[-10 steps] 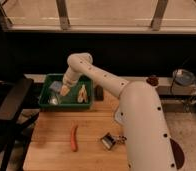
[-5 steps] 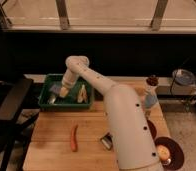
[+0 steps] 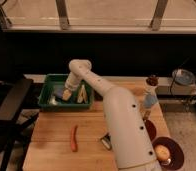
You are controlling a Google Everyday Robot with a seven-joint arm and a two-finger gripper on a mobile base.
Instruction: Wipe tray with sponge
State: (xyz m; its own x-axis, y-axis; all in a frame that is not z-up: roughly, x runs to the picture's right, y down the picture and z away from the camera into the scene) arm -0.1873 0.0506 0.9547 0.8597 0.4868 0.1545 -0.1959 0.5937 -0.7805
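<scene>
The green tray [image 3: 66,106] stands on the far left of the wooden table. The blue-grey sponge [image 3: 57,93] lies inside it, left of middle. My white arm reaches up from the lower right, bends at an elbow above the tray and comes down into it. My gripper [image 3: 67,94] is low inside the tray, right beside the sponge on its right side; I cannot tell whether it touches the sponge. A pale yellowish object [image 3: 82,94] lies in the tray's right part.
An orange carrot-like stick [image 3: 74,138] and a small dark object [image 3: 106,141] lie on the wooden table [image 3: 51,145]. A bottle [image 3: 150,94] stands at the right. A dark red bowl [image 3: 177,159] holds a yellow fruit. A grey bowl [image 3: 183,77] sits far right. A black chair [image 3: 13,100] stands at the left.
My gripper has shifted a little to the right inside the tray, and the arm's elbow has swung slightly. The things on the table have not moved.
</scene>
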